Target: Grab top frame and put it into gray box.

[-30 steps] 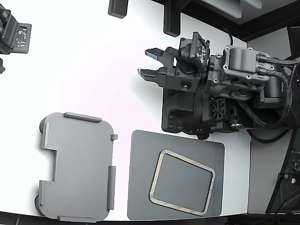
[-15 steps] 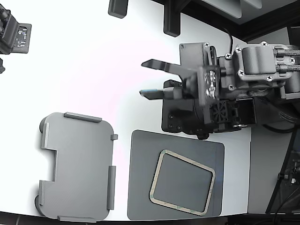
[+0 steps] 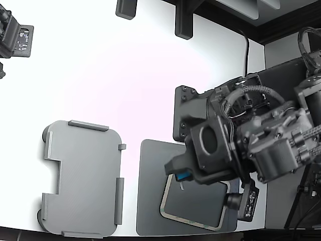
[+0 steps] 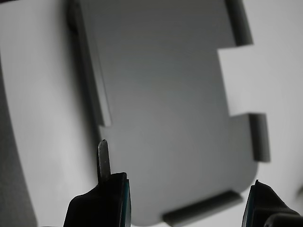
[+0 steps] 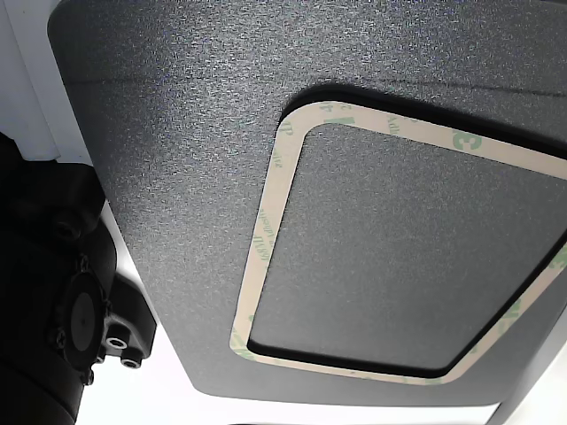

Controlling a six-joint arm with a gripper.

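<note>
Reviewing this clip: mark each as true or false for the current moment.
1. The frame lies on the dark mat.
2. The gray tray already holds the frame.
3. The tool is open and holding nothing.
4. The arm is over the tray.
1. True. The frame lies flat on the dark mat.
2. False. The gray tray has nothing in it; the frame is on the mat.
3. True. In the wrist view the tool has its fingers spread with nothing between them.
4. False. In the exterior view the arm is over the mat and frame, to the tray's right.

Dark gray flat mat (image 3: 150,201) on white table (image 3: 110,70) (black fixtures (image 3: 183,22) along far edge)
</note>
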